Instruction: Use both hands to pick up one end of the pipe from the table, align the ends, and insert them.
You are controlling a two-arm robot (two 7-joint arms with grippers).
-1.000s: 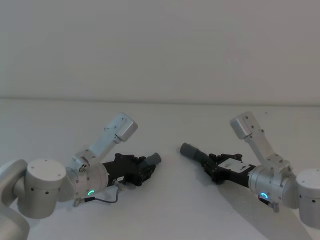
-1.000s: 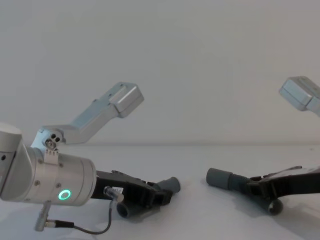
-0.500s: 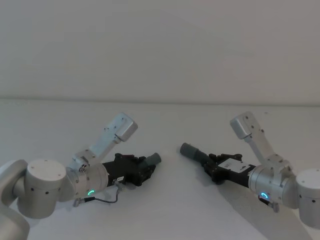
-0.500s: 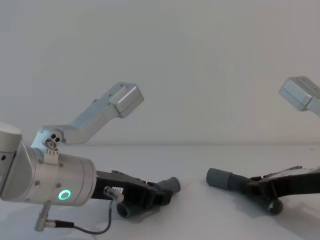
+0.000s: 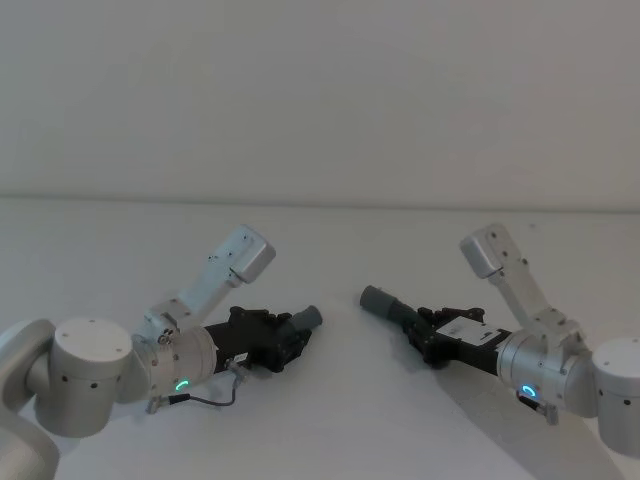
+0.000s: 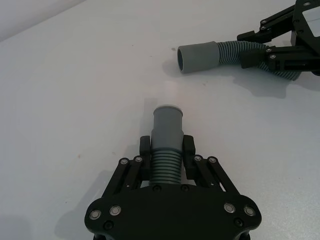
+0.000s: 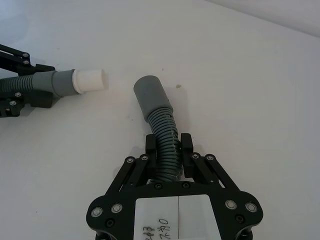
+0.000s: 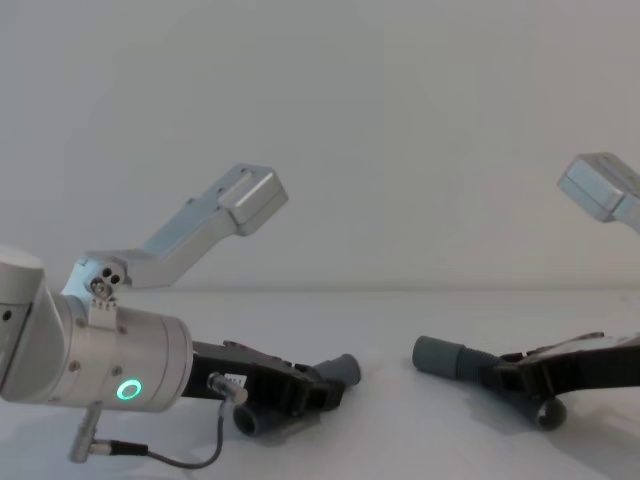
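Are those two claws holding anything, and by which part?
Yes. The left gripper clamps one hose by the rear of its cuff, where the ribs begin; the right gripper clamps the other hose by its ribs, behind the cuff.

Left hose piece [image 6: 166, 165] and right hose piece [image 7: 164, 132] are dark grey and ribbed, with smooth grey cuffs. Left gripper [image 6: 167, 146] and right gripper [image 7: 169, 145] are black with silver screws. White label [image 7: 177, 217] on the right one. Left arm [image 8: 60, 340] is silver-grey with a green ring light [image 8: 127, 390]. Table [image 5: 330, 420] is plain white.
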